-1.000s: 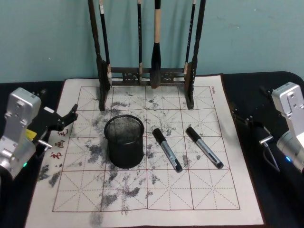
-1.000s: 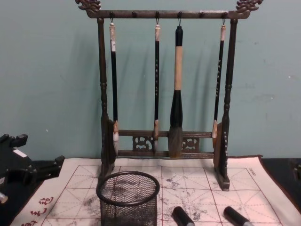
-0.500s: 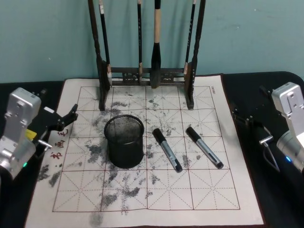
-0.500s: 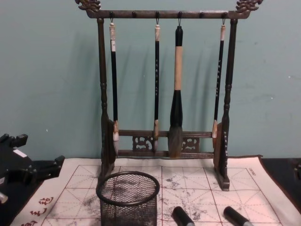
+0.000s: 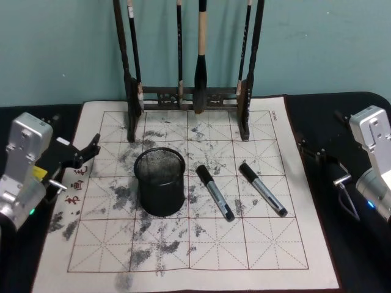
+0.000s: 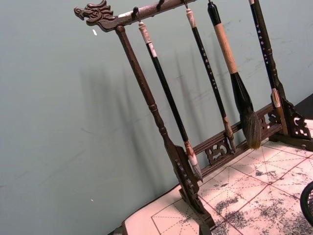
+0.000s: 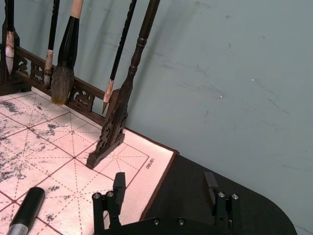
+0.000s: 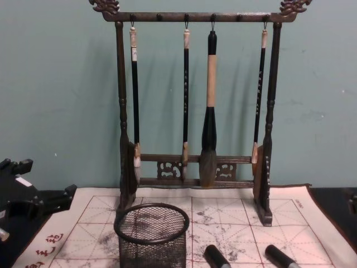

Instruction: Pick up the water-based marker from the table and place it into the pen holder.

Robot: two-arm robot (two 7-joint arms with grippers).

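Right gripper (image 7: 165, 186) hangs over the black table (image 5: 342, 122) just off the mat's right edge, its two fingers (image 7: 119, 185) spread wide and holding nothing, well apart from both markers. Two markers lie flat on the mat, side by side and not touching, each slanting with its black cap toward the rack and its grey barrel toward the robot. The left marker (image 5: 215, 193) lies just beside the holder (image 5: 160, 198), on its right, with a narrow strip of mat between them. The right marker (image 5: 263, 189) lies farther out, between the left marker and the mat's right edge. In the chest view the two caps show at the bottom edge, right of the holder. The holder stands upright left of the mat's middle, a black mesh cup with a solid rim; nothing sticks out above the rim. Under it all lies the mat (image 5: 263, 244), pale, ruled in red squares and blotched with grey ink. At its far edge stands the rack (image 8: 268, 139), dark wood with carved ends, with four brushes (image 8: 211, 100) hanging from its top bar against a teal wall. Left gripper (image 5: 88, 152) sits at the mat's left edge, level with the holder, its fingers apart and empty.
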